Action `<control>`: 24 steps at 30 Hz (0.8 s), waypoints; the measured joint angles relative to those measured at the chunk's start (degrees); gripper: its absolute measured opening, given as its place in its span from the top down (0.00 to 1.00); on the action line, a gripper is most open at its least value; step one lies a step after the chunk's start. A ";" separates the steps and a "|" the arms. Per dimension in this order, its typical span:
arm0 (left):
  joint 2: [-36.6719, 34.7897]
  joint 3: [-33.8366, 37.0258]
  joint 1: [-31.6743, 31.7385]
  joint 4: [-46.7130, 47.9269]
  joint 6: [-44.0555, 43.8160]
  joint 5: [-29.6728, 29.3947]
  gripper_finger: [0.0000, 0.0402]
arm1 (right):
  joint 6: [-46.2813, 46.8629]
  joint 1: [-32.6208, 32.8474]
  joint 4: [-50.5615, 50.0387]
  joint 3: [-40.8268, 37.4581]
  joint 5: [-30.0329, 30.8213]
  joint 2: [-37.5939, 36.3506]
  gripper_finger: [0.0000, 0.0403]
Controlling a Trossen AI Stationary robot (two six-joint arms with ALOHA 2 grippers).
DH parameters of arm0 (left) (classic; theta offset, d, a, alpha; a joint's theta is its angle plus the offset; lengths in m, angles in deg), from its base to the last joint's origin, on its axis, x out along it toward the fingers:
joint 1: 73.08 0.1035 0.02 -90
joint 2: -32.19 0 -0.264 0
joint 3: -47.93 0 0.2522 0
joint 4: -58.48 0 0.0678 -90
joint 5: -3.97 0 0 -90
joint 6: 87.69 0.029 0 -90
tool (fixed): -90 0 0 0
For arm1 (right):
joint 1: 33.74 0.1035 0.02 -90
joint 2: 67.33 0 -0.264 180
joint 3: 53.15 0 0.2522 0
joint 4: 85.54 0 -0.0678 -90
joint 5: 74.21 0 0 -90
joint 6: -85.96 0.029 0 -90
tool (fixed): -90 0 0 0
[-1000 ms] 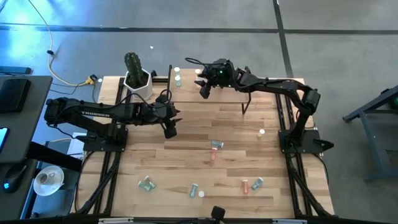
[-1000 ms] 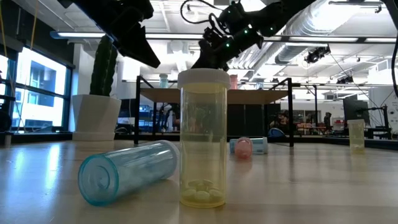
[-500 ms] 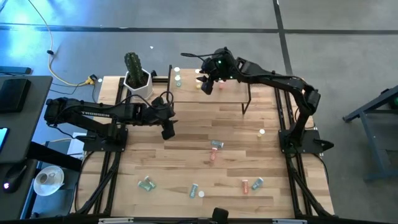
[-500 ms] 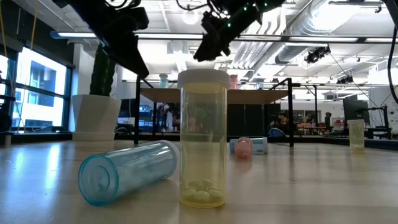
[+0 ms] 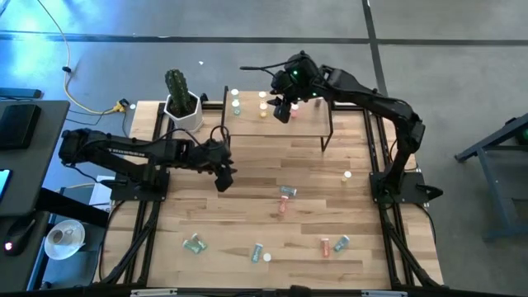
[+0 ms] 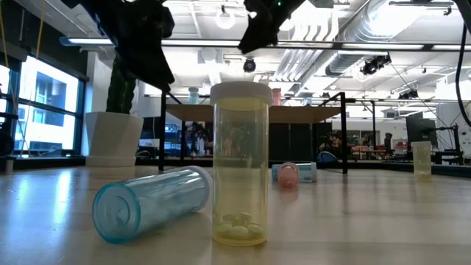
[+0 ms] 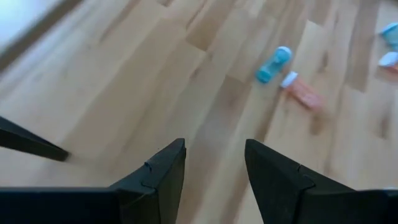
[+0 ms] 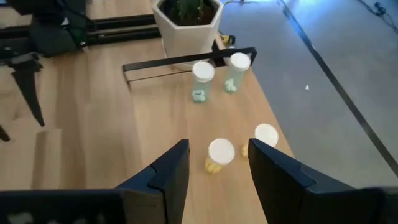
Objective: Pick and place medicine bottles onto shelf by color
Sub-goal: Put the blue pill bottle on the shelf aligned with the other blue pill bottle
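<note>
Bottles by colour, shelf [image 5: 247, 124] partly filled.
Right gripper [image 5: 281, 110] above shelf, fingers [image 8: 161, 177] spread, empty; left gripper [image 5: 223, 177] beside shelf, released; two yellow bottles [image 8: 220, 154] and two green [image 8: 202, 79] on shelf.

left gripper [image 5: 223, 175]: fingers parted, empty, in front of shelf [image 5: 305, 124] | right gripper [image 5: 283, 109]: parted, empty, above shelf

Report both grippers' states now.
Left gripper: open, empty, above the table.
Right gripper: open, empty, over the shelf.
</note>
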State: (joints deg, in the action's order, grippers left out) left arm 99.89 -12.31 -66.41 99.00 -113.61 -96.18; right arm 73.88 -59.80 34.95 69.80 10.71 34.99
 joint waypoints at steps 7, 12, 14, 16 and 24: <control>0.57 0.00 -5.29 -2.35 -4.97 -2.50 0.61 | -0.33 1.96 -9.18 3.55 0.00 -1.20 0.61; 1.52 -0.02 -7.64 -5.89 -5.78 -2.46 0.61 | -0.33 3.55 -14.99 2.53 0.04 -4.36 0.61; 1.86 -0.06 -8.50 -6.54 -7.05 -2.48 0.61 | 0.12 4.43 -17.19 2.51 0.07 -5.13 0.61; 2.65 -0.04 -9.35 -6.18 -8.57 -2.45 0.61 | 0.64 5.31 -18.88 2.49 0.38 -5.60 0.61; 5.47 -0.04 -11.13 -7.60 -10.50 -2.43 0.61 | 2.21 9.11 -21.37 -2.77 0.53 -6.77 0.61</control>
State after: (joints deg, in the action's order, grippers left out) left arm 105.36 -12.35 -77.55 91.40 -124.12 -98.61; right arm 76.09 -50.69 13.59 67.03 11.25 28.22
